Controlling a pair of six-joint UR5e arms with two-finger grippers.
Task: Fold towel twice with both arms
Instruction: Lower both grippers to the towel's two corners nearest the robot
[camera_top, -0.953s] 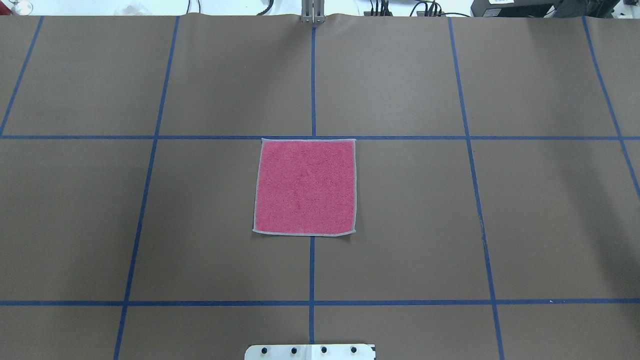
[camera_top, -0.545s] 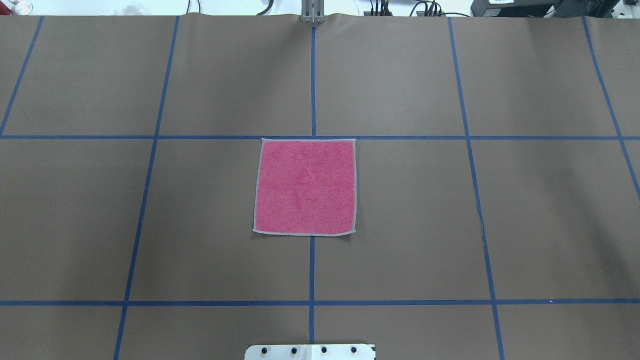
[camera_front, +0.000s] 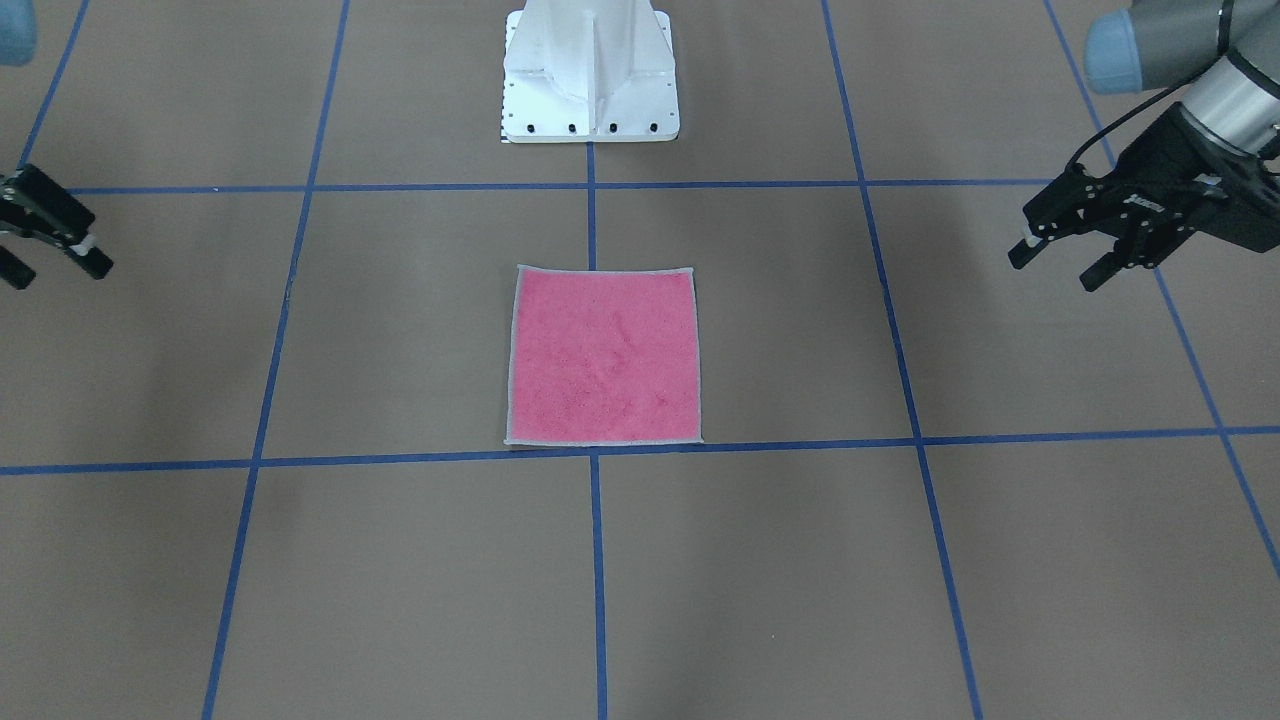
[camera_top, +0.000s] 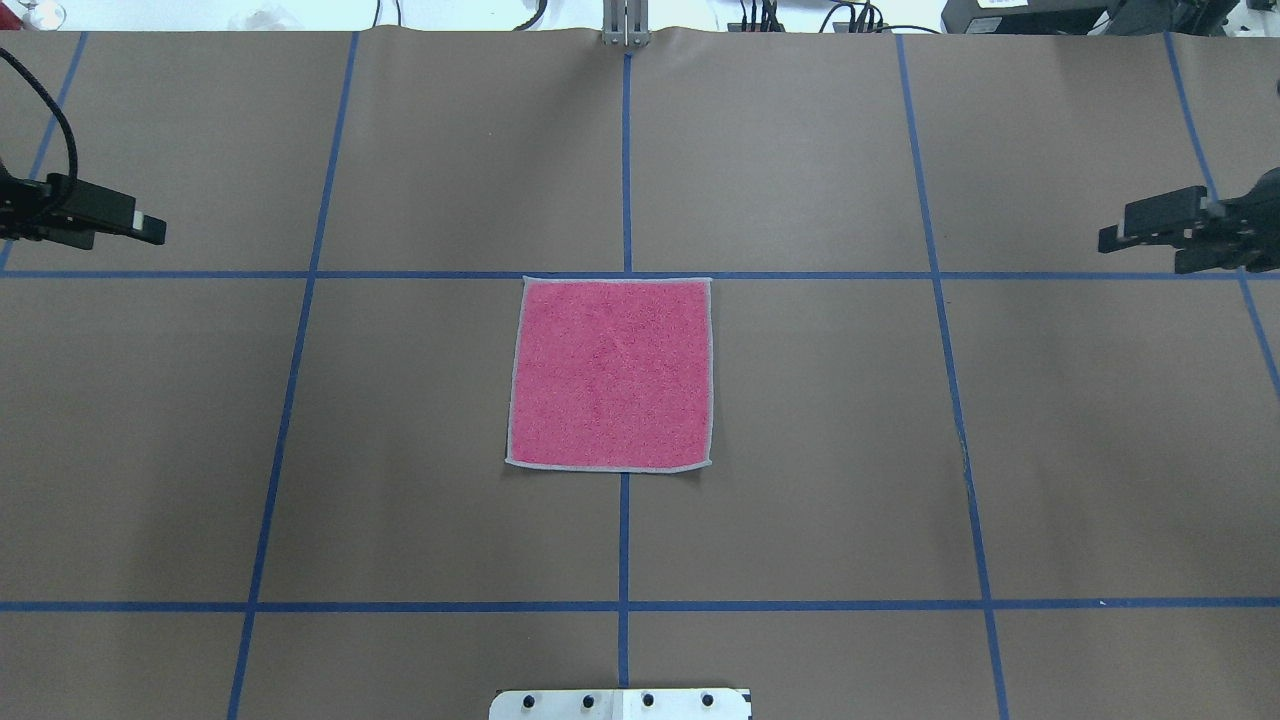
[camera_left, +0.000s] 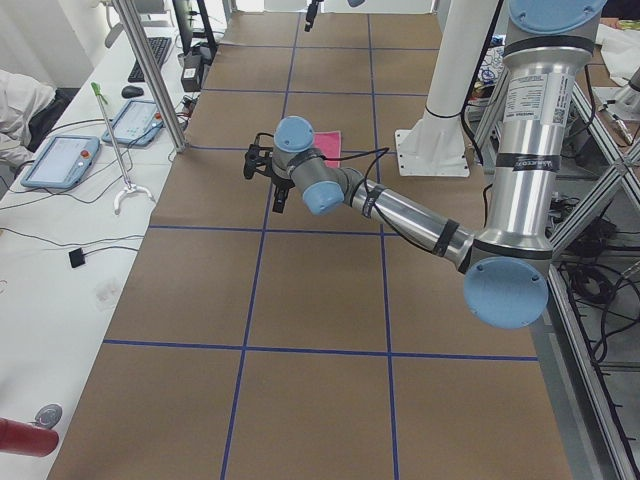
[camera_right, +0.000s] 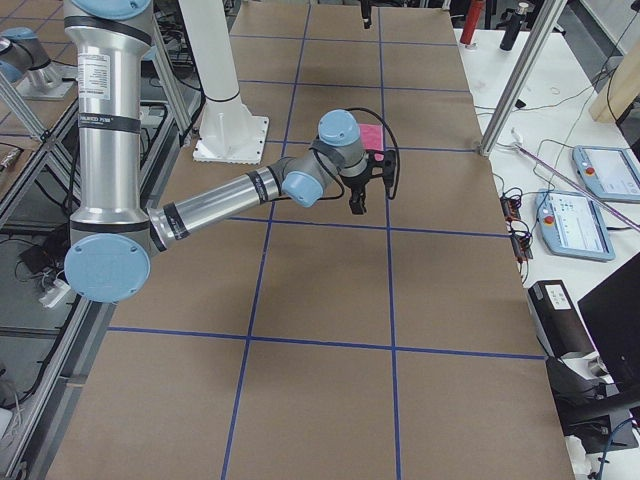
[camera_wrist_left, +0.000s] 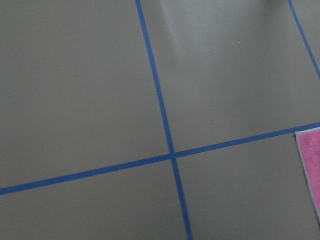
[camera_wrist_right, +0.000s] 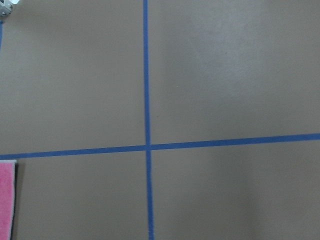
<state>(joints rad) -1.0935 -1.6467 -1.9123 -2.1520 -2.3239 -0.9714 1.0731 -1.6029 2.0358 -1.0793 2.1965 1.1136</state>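
The towel (camera_top: 610, 372) lies flat and unfolded at the table's middle, pink face up, with a light grey border; it also shows in the front view (camera_front: 603, 355). My left gripper (camera_top: 140, 228) hovers far to the towel's left, open and empty; it also shows in the front view (camera_front: 1058, 263). My right gripper (camera_top: 1125, 235) hovers far to the towel's right, open and empty; it also shows in the front view (camera_front: 55, 272). Each wrist view shows only one towel corner, in the left wrist view (camera_wrist_left: 311, 165) and the right wrist view (camera_wrist_right: 5, 197).
The brown table cover (camera_top: 800, 500) carries a blue tape grid. The white pedestal base (camera_front: 590, 70) stands at the robot's edge. A metal post (camera_top: 624, 25) stands at the far edge. Tablets (camera_left: 60, 160) lie on a side bench.
Both grippers have come into the overhead view from its left and right edges; earlier neither showed. The towel has not moved.
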